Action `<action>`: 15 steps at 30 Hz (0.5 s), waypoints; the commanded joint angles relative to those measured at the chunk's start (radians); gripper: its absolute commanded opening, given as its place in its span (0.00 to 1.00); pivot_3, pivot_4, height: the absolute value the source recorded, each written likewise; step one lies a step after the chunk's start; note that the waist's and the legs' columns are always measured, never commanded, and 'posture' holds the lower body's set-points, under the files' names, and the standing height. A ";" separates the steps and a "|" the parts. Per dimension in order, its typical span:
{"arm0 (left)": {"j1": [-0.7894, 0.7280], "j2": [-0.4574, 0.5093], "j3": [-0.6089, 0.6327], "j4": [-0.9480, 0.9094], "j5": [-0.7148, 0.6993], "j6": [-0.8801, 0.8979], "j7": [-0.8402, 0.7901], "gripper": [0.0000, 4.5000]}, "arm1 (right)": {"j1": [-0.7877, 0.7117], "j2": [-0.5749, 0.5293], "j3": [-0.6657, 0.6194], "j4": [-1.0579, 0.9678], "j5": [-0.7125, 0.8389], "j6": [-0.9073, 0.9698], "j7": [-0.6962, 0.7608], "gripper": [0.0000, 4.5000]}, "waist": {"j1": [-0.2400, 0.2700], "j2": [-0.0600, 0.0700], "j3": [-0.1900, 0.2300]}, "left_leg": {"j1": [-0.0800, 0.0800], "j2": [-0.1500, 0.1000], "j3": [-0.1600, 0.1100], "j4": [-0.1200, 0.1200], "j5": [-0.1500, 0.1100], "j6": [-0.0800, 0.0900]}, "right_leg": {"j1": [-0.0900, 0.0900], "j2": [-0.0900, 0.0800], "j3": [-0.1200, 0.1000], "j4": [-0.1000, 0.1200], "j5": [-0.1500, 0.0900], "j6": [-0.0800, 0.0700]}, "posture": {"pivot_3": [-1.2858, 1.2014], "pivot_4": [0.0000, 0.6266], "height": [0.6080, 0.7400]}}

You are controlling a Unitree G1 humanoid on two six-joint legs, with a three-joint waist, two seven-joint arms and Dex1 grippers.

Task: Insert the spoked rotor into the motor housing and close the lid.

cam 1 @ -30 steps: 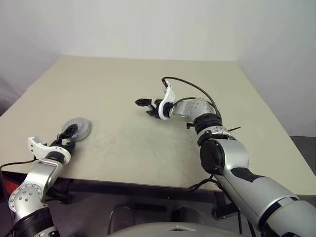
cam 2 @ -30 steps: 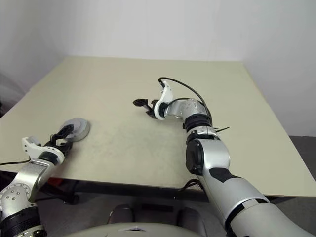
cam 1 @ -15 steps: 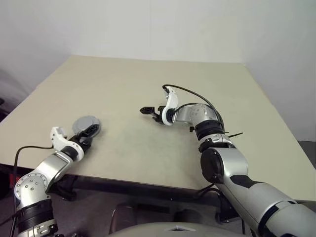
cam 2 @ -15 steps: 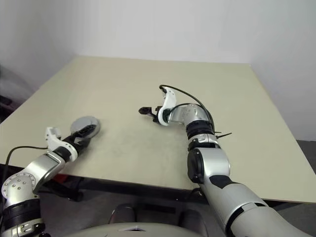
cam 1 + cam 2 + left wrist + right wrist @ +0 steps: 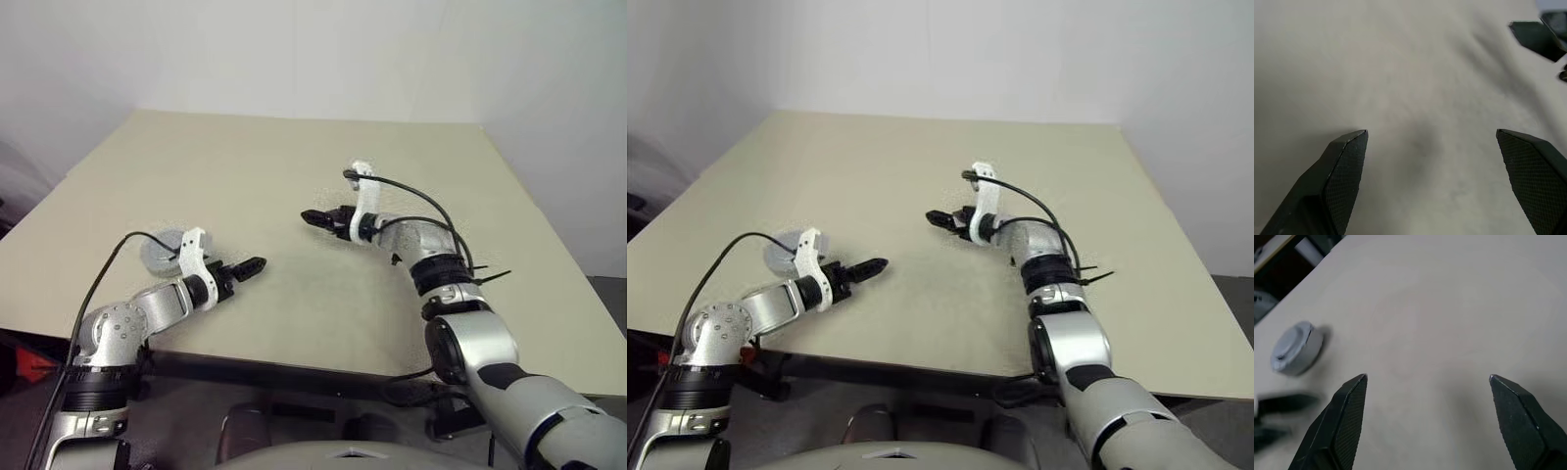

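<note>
Lid [image 5: 1297, 348]: one; round silver-grey cap, closed on its base and lying flat on the table, domed face up, with a raised round centre.
Lid axis: round, so no long axis; disc axis upright; a thin seam or notch shows at one edge in the right wrist view, too small to tell more.
Lid place: near the table's left front edge, just behind the left wrist; partly hidden there by the white wrist mount in the head views.
Housing and rotor: cannot tell; nothing of them visible apart from the closed round unit.
Left gripper [image 5: 251, 265]: one; two black fingers [image 5: 1344, 164] spread wide, nothing between them; over bare table, just right of the lid and apart from it; pointing toward the table's middle and the other gripper.
Right gripper [image 5: 315, 219]: one; two black fingers [image 5: 1349, 404] likewise spread wide and empty; over the middle of the table, pointing left, well apart from the lid.
Grippers' relation: tips facing each other across bare tabletop, not touching; right one farther back.
Cables: three black, one looping from each wrist mount and another along the right wrist.
Table [image 5: 245, 166]: one; pale beige top, white walls behind.
</note>
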 commanded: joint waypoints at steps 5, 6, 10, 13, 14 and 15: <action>-0.028 0.104 -0.091 -0.002 0.311 -0.264 -0.253 0.99 | 0.027 -0.138 0.057 -0.046 -0.037 -0.226 0.354 1.00 | -0.004 0.000 0.000 | 0.001 0.000 0.000 0.000 0.000 0.001 | 0.000 0.000 0.000 0.000 0.000 -0.001 | 0.52 0.00 1.00; -0.032 0.097 -0.089 0.002 0.325 -0.288 -0.274 0.99 | 0.054 -0.159 0.082 -0.076 -0.052 -0.268 0.406 1.00 | -0.004 0.000 0.000 | 0.000 0.000 0.000 0.000 -0.001 0.003 | 0.000 0.000 0.000 0.000 0.000 -0.002 | 0.52 0.00 1.00; -0.035 0.060 -0.074 0.000 0.327 -0.309 -0.334 0.99 | 0.146 -0.207 0.144 -0.162 -0.092 -0.363 0.511 1.00 | -0.004 0.000 0.000 | -0.001 0.000 0.001 0.001 -0.002 0.005 | 0.000 0.000 0.000 0.000 0.000 -0.002 | 0.52 0.00 1.00; -0.026 0.048 -0.066 -0.006 0.340 -0.308 -0.359 0.99 | 0.195 -0.222 0.159 -0.181 -0.121 -0.461 0.523 1.00 | -0.006 0.000 0.000 | 0.000 0.000 0.001 0.002 -0.002 0.006 | -0.001 0.000 0.000 0.001 0.000 -0.003 | 0.52 0.00 1.00; -0.025 0.044 -0.063 -0.006 0.344 -0.307 -0.363 0.99 | 0.200 -0.219 0.152 -0.176 -0.117 -0.477 0.522 1.00 | -0.007 0.000 0.000 | 0.000 0.000 0.001 0.002 -0.002 0.006 | -0.001 0.000 0.000 0.001 0.000 -0.003 | 0.52 0.00 1.00; -0.024 0.040 -0.060 -0.006 0.346 -0.306 -0.367 0.99 | 0.199 -0.215 0.146 -0.168 -0.114 -0.485 0.521 1.00 | -0.011 0.000 0.000 | 0.000 0.000 0.001 0.002 -0.002 0.006 | -0.001 0.000 0.000 0.001 0.000 -0.003 | 0.52 0.00 1.00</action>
